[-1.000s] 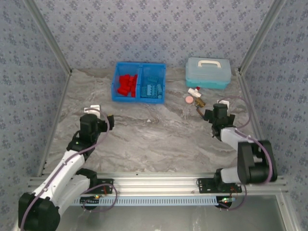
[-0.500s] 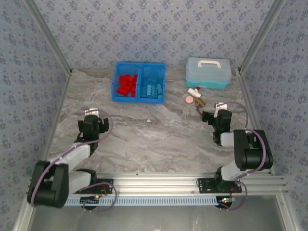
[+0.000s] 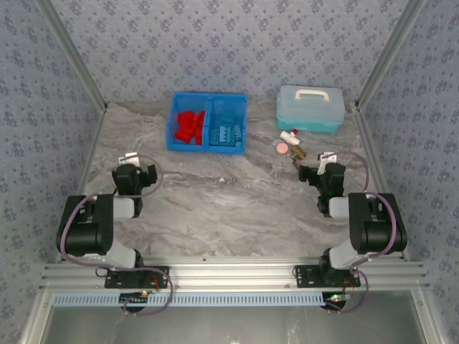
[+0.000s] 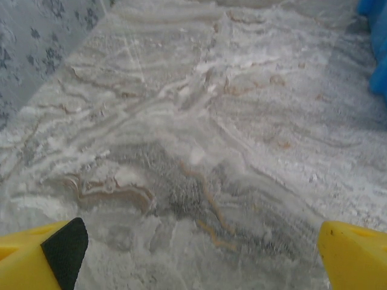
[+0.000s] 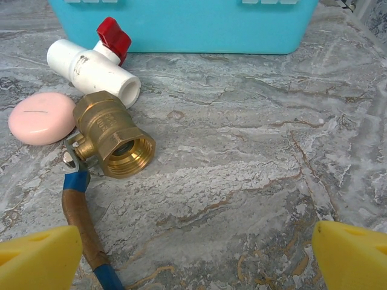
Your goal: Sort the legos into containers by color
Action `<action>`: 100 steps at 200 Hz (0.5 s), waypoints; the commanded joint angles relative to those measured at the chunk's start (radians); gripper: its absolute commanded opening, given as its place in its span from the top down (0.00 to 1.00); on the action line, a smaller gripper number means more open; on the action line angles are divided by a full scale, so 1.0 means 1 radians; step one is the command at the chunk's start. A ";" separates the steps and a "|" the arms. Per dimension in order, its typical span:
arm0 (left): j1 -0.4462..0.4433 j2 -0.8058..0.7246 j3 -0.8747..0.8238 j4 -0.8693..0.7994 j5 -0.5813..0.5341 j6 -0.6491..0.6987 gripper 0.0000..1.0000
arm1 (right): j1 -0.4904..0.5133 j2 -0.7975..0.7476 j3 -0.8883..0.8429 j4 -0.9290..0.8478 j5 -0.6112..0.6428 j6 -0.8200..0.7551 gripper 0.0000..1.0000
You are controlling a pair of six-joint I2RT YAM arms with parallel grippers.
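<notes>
The containers are two compartments of one bright blue bin (image 3: 209, 106) at the back of the table. Red legos (image 3: 188, 126) lie piled in the left compartment and light blue legos (image 3: 226, 133) in the right one. My left gripper (image 3: 135, 174) sits low over the bare marble at the left, well in front of the bin, open with nothing between its yellow fingertips (image 4: 37, 256). A corner of the bin (image 4: 378, 51) shows at the far right of the left wrist view. My right gripper (image 3: 320, 172) rests open at the right, its fingertips (image 5: 354, 256) wide apart over bare table.
A pale blue lidded case (image 3: 310, 108) stands at the back right. Just ahead of the right gripper lie a brass valve (image 5: 110, 134) with a brown and blue lever, a white valve with a red handle (image 5: 92, 65) and a pink disc (image 5: 41, 118). Metal frame rails edge the table.
The left arm has folded back onto its base, drawing its gripper left and a little away from the near edge. The right arm folded back earlier and has since held still.
</notes>
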 commanded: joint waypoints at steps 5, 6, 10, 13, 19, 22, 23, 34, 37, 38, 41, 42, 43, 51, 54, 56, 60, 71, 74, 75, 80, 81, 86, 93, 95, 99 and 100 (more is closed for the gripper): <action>-0.006 0.012 0.020 0.076 0.073 -0.007 0.01 | -0.006 -0.004 0.017 0.017 -0.011 -0.017 0.00; -0.005 0.013 0.019 0.081 0.073 -0.007 0.01 | -0.006 -0.004 0.017 0.017 -0.011 -0.017 0.00; -0.006 0.009 0.019 0.075 0.073 -0.007 0.01 | -0.007 -0.003 0.017 0.017 -0.011 -0.017 0.00; -0.007 0.005 0.025 0.053 0.073 -0.009 0.01 | -0.006 -0.004 0.017 0.017 -0.011 -0.017 0.00; -0.007 0.006 0.026 0.053 0.073 -0.007 0.01 | -0.007 -0.004 0.017 0.017 -0.010 -0.017 0.00; -0.007 0.010 0.022 0.069 0.073 -0.007 0.01 | -0.006 -0.004 0.018 0.017 -0.010 -0.017 0.00; -0.006 0.011 0.021 0.072 0.073 -0.007 0.01 | -0.007 -0.004 0.017 0.018 -0.010 -0.017 0.00; -0.006 0.005 0.026 0.051 0.073 -0.007 0.01 | -0.006 -0.004 0.017 0.017 -0.010 -0.017 0.00; -0.007 0.008 0.025 0.061 0.072 -0.007 0.01 | -0.007 -0.004 0.017 0.017 -0.011 -0.017 0.00; -0.007 0.008 0.024 0.064 0.072 -0.006 0.01 | -0.006 -0.004 0.018 0.017 -0.010 -0.017 0.00; -0.008 0.008 0.024 0.064 0.071 -0.004 0.01 | -0.007 -0.003 0.018 0.016 -0.011 -0.017 0.00; -0.009 0.008 0.024 0.061 0.071 -0.004 0.01 | -0.007 -0.004 0.017 0.015 -0.011 -0.017 0.00; -0.009 0.007 0.025 0.057 0.071 -0.005 0.01 | -0.006 -0.004 0.017 0.016 -0.010 -0.016 0.00; -0.009 0.007 0.030 0.047 0.081 -0.002 0.01 | -0.007 -0.005 0.018 0.017 -0.011 -0.017 0.00; -0.008 0.008 0.030 0.050 0.086 0.000 0.01 | -0.007 -0.004 0.018 0.017 -0.011 -0.017 0.00; -0.009 0.009 0.030 0.050 0.089 0.001 0.01 | -0.007 -0.003 0.018 0.017 -0.011 -0.017 0.00; -0.010 0.007 0.033 0.042 0.094 0.002 0.01 | -0.007 -0.004 0.017 0.017 -0.010 -0.018 0.00; -0.008 0.007 0.034 0.044 0.096 0.004 0.01 | -0.004 -0.004 0.019 0.017 -0.008 -0.019 0.00; -0.008 0.008 0.033 0.042 0.096 0.005 0.01 | -0.005 -0.004 0.019 0.017 -0.009 -0.019 0.00; -0.008 0.009 0.034 0.041 0.096 0.005 0.01 | -0.004 -0.004 0.019 0.017 -0.008 -0.019 0.00; -0.008 0.007 0.034 0.041 0.096 0.005 0.01 | -0.003 -0.004 0.019 0.015 -0.006 -0.019 0.00; -0.009 0.007 0.034 0.042 0.096 0.005 0.01 | -0.004 -0.003 0.019 0.015 -0.007 -0.020 0.00; -0.009 0.007 0.034 0.043 0.096 0.004 0.01 | -0.005 -0.003 0.020 0.014 -0.009 -0.019 0.00; -0.009 0.008 0.034 0.042 0.096 0.004 0.01 | -0.005 -0.002 0.022 0.011 -0.009 -0.019 0.00; -0.009 0.008 0.033 0.042 0.097 0.004 0.01 | -0.005 -0.002 0.022 0.010 -0.010 -0.019 0.00; -0.009 0.008 0.033 0.043 0.096 0.004 0.01 | -0.005 -0.002 0.022 0.010 -0.012 -0.019 0.00; -0.009 0.008 0.033 0.042 0.096 0.004 0.01 | -0.005 -0.002 0.022 0.010 -0.012 -0.019 0.00</action>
